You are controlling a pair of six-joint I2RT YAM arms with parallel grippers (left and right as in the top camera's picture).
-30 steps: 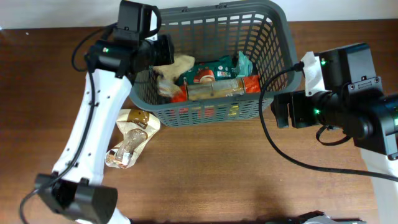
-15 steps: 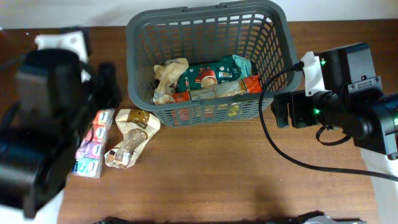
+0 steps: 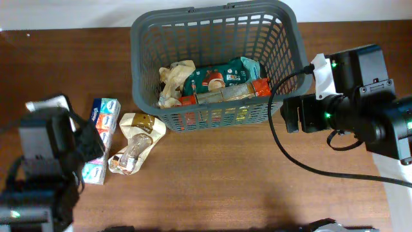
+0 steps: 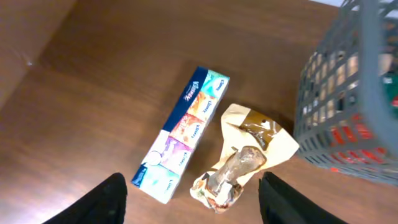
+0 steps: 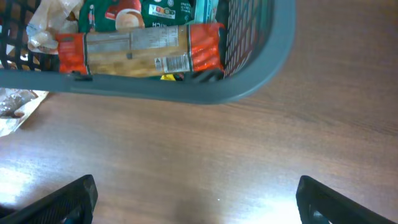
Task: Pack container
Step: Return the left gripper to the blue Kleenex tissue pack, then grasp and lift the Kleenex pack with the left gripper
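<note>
Container (image 3: 212, 118), a big dark grey slotted basket, sits at the far middle of the table (image 3: 225, 187). Inside, along the near wall, lies a clear cracker pack w/ red ends (image 3: 225, 94). A green packet (image 3: 219, 76) is right behind it, touching. A crumpled cream bag (image 3: 172, 78) fills the left end. Can't tell what's underneath them.

Outside, just off the basket's near-left corner, a tan pouch w/ a clear window (image 3: 136, 142) lies flat on the wood, its top end v. close to the basket wall. Close alongside, further left, is a long tissue multipack (image 3: 101, 138), roughly parallel to the pouch.

L hand (image 4: 194, 190) hangs above those two, fingers spread wide apart, nothing between them. Its cam looks down on pack & pouch, w/ the basket wall at the right edge.

R hand (image 5: 196, 196) is off the basket's right side over bare table, fingers also wide apart & empty. Its cam shows the basket's rounded corner w/ the cracker pack inside.
</note>
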